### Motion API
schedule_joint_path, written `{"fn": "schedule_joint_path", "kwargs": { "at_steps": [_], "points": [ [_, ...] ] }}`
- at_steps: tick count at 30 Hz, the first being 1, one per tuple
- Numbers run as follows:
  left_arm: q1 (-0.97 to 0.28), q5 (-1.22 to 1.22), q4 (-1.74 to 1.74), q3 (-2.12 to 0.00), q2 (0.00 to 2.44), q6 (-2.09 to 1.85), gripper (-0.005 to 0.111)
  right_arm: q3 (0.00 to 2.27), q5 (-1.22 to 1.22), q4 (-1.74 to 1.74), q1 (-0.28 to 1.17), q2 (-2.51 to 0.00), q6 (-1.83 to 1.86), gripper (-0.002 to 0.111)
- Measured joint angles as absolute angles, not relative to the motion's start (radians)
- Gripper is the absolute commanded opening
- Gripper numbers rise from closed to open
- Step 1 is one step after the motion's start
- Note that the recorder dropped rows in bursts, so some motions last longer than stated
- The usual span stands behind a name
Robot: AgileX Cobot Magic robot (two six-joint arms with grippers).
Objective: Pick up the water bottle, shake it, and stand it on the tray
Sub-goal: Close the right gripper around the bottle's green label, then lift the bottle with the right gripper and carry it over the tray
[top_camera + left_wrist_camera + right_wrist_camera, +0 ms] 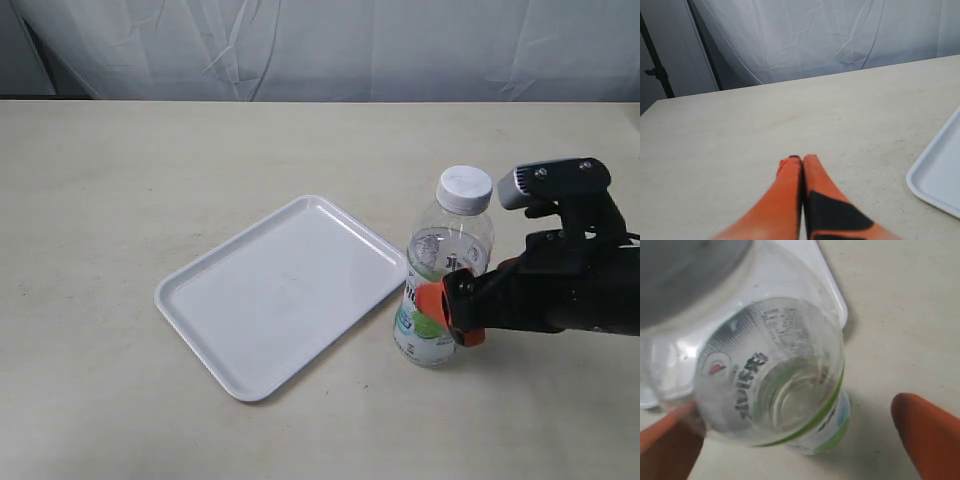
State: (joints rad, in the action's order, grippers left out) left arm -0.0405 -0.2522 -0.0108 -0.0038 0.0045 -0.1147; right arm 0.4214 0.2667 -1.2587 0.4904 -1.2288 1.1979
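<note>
1. Water bottle (452, 243): small clear plastic bottle with a white screw cap (465, 188) and a white label marked in green. It stands upright on the bench (120, 180), just beside the tray's right-hand edge and not on it.
2. Tray (285, 290): flat, white and rectangular, with rounded corners and a low rim. It lies at an angle at mid-bench with nothing on it.
3. Right gripper (795, 432): orange fingers (925, 432) spread wide to either side of the bottle at label height. One finger is at the bottle's wall. The other stands apart from it, with bare bench showing between, so the bottle is not clamped.
4. Left gripper (802, 162): orange fingers pressed together with nothing between them, over bare bench. A tray corner shows at the edge of its wrist view.
5. Backdrop (320, 45): creased white sheet behind the bench.
</note>
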Motion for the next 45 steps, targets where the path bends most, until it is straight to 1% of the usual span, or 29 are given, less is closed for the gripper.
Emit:
{"fn": "schedule_joint_path", "kwargs": {
  "at_steps": [8,12,14,15,17,19,20,23,28,33,40,41,45],
  "points": [
    [-0.041,-0.252,-0.011,-0.004,0.005,-0.115,0.0,0.496,0.276,-1.267,0.499,-1.321,1.287,0.104],
    [-0.041,-0.252,-0.011,-0.004,0.005,-0.115,0.0,0.515,0.26,-1.284,0.574,-1.363,1.354,0.104],
    [-0.041,-0.252,-0.011,-0.004,0.005,-0.115,0.0,0.517,0.204,-1.288,0.633,-1.372,1.371,0.104],
    [-0.041,-0.252,-0.011,-0.004,0.005,-0.115,0.0,0.517,0.142,-1.288,0.663,-1.374,1.373,0.102],
    [-0.041,-0.252,-0.011,-0.004,0.005,-0.115,0.0,0.517,0.094,-1.288,0.688,-1.376,1.377,0.09],
    [-0.041,-0.252,-0.011,-0.004,0.005,-0.115,0.0,0.517,0.062,-1.292,0.71,-1.379,1.377,0.044],
    [-0.041,-0.252,-0.011,-0.004,0.005,-0.115,0.0,0.517,0.055,-1.292,0.714,-1.379,1.379,0.003],
    [-0.041,-0.252,-0.011,-0.004,0.005,-0.115,0.0,0.519,0.081,-1.302,0.719,-1.379,1.375,-0.001],
    [-0.041,-0.252,-0.011,-0.004,0.005,-0.115,0.0,0.519,0.111,-1.357,0.719,-1.365,1.334,-0.001],
    [-0.041,-0.252,-0.011,-0.004,0.005,-0.115,0.0,0.519,0.167,-1.373,0.721,-1.274,1.301,-0.001],
    [-0.041,-0.252,-0.011,-0.004,0.005,-0.115,0.0,0.591,0.407,-1.38,0.726,-1.173,1.325,-0.001],
    [-0.041,-0.252,-0.011,-0.004,0.005,-0.115,0.0,0.601,0.386,-1.378,0.73,-1.169,1.284,-0.001],
    [-0.041,-0.252,-0.011,-0.004,0.005,-0.115,0.0,0.619,0.115,-1.369,0.724,-1.165,1.054,-0.001]
  ]
}}
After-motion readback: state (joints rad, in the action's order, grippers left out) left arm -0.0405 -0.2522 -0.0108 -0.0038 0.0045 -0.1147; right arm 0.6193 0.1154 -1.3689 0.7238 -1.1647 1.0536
